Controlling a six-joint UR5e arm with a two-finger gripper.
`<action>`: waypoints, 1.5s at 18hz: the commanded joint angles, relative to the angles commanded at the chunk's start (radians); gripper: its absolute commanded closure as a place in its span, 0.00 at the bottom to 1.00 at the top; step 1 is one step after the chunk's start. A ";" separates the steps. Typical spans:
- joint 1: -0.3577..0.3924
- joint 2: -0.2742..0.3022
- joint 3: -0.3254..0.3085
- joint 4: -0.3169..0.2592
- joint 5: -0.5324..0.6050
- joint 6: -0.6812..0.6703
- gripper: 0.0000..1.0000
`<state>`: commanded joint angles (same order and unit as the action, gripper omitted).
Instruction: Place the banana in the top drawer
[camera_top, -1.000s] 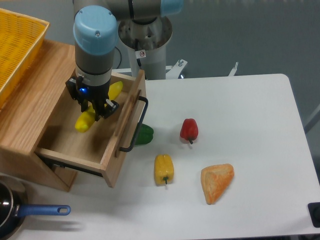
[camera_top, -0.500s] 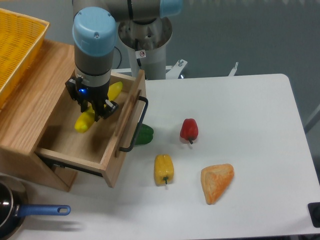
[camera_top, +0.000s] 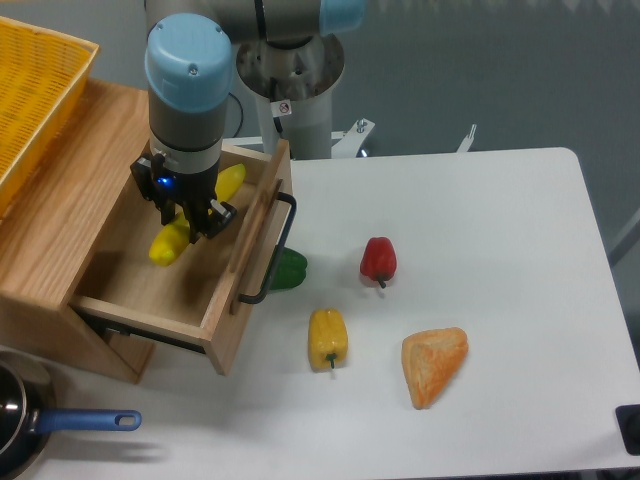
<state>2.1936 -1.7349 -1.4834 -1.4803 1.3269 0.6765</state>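
Where claw (camera_top: 190, 222) hangs, banana (camera_top: 170, 243) underneath

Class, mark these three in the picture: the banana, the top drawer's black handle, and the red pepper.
banana (camera_top: 168, 243): fixed camera view, on its lower yellow end inside the drawer.
black handle (camera_top: 277, 250): fixed camera view, midway along the bar.
red pepper (camera_top: 378, 259): fixed camera view, on its red body.

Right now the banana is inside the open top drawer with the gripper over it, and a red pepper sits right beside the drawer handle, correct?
Not quite. The pepper beside the handle is green; the camera view shows it. The banana is in the open top drawer, gripper over it.
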 joint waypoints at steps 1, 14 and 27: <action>0.000 0.000 0.000 0.000 0.000 0.000 0.44; 0.040 0.008 0.011 0.014 0.035 0.086 0.01; 0.136 0.069 0.006 0.000 0.066 0.357 0.00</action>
<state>2.3300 -1.6660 -1.4772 -1.4802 1.3927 1.0335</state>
